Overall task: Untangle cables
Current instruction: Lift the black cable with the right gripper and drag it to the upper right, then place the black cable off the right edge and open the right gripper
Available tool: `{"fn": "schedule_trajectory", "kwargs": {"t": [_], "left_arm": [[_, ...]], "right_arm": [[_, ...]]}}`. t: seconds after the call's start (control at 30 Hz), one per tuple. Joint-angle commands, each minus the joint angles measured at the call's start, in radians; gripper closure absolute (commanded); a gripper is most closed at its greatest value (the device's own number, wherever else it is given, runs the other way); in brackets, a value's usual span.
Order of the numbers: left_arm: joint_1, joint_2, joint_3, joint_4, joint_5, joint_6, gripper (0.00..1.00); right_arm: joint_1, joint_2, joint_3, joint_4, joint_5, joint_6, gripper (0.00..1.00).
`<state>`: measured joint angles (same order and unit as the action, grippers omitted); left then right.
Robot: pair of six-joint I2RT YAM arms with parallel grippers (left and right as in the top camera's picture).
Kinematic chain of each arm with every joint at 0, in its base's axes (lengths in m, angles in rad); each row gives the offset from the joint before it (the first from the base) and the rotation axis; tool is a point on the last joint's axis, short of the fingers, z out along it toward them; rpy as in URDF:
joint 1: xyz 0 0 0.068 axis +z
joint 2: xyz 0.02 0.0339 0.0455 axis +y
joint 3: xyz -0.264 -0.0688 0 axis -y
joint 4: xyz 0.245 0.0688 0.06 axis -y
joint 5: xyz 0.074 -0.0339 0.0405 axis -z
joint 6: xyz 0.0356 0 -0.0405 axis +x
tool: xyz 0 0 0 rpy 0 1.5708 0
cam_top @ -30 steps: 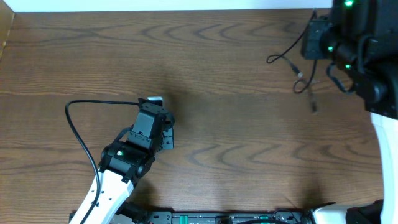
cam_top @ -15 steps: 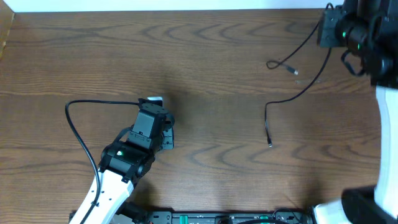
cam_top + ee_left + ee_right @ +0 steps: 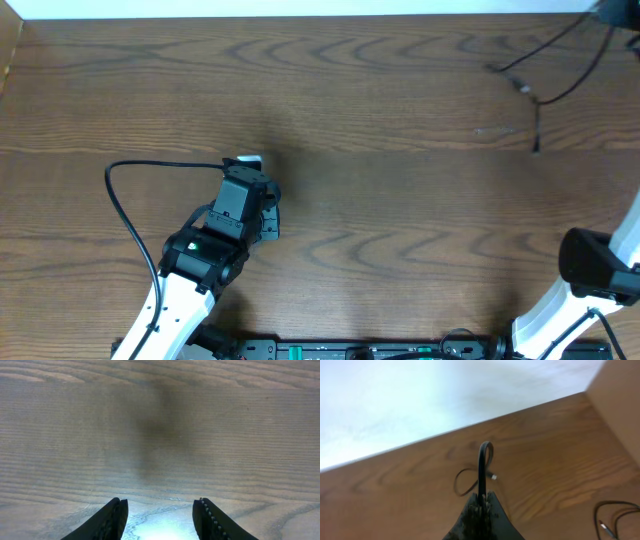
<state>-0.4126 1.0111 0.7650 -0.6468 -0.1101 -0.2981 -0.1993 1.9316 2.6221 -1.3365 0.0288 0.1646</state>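
Note:
The black cable [image 3: 545, 92] hangs in a loop at the far right of the table, running up out of the overhead view's top right corner. In the right wrist view my right gripper [image 3: 482, 499] is shut on the black cable [image 3: 482, 467], which arches over with its small plug end [image 3: 493, 477] near the table. My left gripper [image 3: 243, 172] is low over the table left of centre. In the left wrist view it [image 3: 160, 512] is open over bare wood. A small white piece [image 3: 250, 159] shows at its tip; I cannot tell whether it is the white cable.
A thick black arm wire [image 3: 125, 205] loops on the table left of the left arm. The right arm's base [image 3: 590, 268] stands at the lower right. Another thin black loop [image 3: 616, 516] shows at the lower right of the right wrist view. A wall edge [image 3: 10, 45] borders the far left.
My right gripper has moved to the far right, out of the overhead view, taking the black cable with it; the cable's loose end left the table's middle right. The left arm has not moved.

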Motion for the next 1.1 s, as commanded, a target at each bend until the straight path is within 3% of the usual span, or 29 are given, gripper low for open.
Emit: {"fn": "schedule_trajectory", "kwargs": {"t": [0.0, 0.47, 0.73, 1.07], "left_arm": [[0.004, -0.013, -0.004, 0.002, -0.006, 0.010, 0.53], [0.004, -0.013, -0.004, 0.021, -0.009, 0.020, 0.53], [0.004, -0.013, -0.004, 0.054, 0.048, 0.020, 0.53], [0.003, -0.013, -0.004, 0.077, 0.051, -0.024, 0.53]], "right_arm": [[-0.079, 0.005, 0.035, 0.036, -0.021, 0.032, 0.99], [-0.428, 0.040, 0.034, 0.096, -0.014, 0.011, 0.99], [-0.439, 0.190, 0.034, 0.190, -0.039, 0.061, 0.99], [-0.423, 0.355, 0.034, 0.429, -0.106, 0.156, 0.99]]}}
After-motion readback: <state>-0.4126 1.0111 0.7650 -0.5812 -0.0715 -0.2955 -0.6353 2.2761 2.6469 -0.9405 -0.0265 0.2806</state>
